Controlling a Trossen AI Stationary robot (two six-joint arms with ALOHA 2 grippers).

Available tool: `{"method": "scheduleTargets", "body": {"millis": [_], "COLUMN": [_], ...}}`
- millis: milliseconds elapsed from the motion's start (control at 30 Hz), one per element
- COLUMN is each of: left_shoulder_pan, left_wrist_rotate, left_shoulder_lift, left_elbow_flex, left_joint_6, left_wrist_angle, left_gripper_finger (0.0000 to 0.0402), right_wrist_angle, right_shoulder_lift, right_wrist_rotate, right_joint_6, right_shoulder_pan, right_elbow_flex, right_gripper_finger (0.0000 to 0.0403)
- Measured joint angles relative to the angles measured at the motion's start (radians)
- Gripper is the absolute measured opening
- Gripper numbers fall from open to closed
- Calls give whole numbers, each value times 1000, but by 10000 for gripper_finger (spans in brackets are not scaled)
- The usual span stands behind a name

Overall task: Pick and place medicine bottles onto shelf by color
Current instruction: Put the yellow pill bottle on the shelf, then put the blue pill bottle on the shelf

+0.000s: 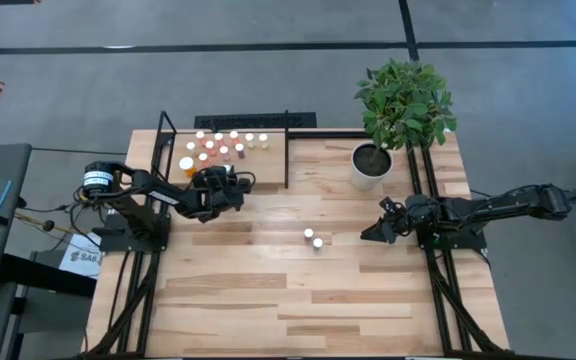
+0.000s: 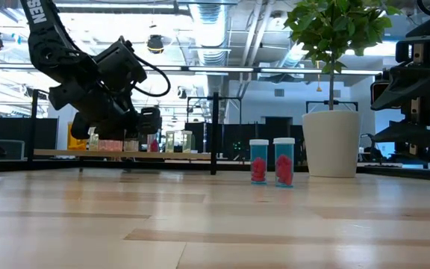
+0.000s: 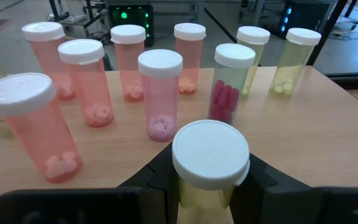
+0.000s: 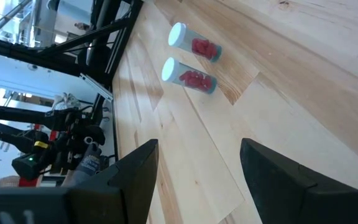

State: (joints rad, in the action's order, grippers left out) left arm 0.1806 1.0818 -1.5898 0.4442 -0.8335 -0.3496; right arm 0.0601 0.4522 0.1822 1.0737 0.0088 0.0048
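A white-capped yellowish bottle [image 3: 210, 165] sits closest to the left wrist camera, clamped upright between the two dark fingers [image 3: 157, 180] of the left claw [image 3: 211, 186]. In the high view that left claw [image 1: 236, 185] hangs over the front edge of the shelf [image 1: 268, 165], which stands at the desk's [image 1: 268, 290] back left corner. Beyond the held bottle, more bottles stand upright on the shelf board: a pinkish-orange group [image 3: 92, 81] nearer the shelf's left side, one with dark red pills [image 3: 229, 84] just behind the claw, and two yellowish ones [image 3: 294, 59] toward the shelf's right side.

Two clear bottles with red pills [image 1: 313, 239] stand side by side near the middle of the desk, white caps up, just beside each other. The right claw [image 1: 376, 231] hovers near the desk's right edge, its fingers [image 4: 272, 171] spread apart around nothing, pointed toward that pair. A potted plant [image 1: 373, 165] stands by the back right corner.
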Motion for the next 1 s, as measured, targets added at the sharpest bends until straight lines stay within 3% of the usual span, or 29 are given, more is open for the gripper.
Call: {"method": "scheduleTargets", "body": {"millis": [667,1000], "left_shoulder_pan": [0,-44], "left_wrist_rotate": [-30,-30], "left_shoulder_lift": [-2,-1], "left_elbow_flex": [-2,-2], "left_joint_6": [-46,-96], "left_wrist_angle": [18,1], "left_gripper_finger": [162,232], "right_wrist_angle": [0,0], "right_shoulder_lift": [0,0], "right_wrist_rotate": [0,0], "right_joint_6": [0,0], "right_shoulder_pan": [0,0], "right_elbow_flex": [0,0], "right_gripper_finger": [249,249]}}
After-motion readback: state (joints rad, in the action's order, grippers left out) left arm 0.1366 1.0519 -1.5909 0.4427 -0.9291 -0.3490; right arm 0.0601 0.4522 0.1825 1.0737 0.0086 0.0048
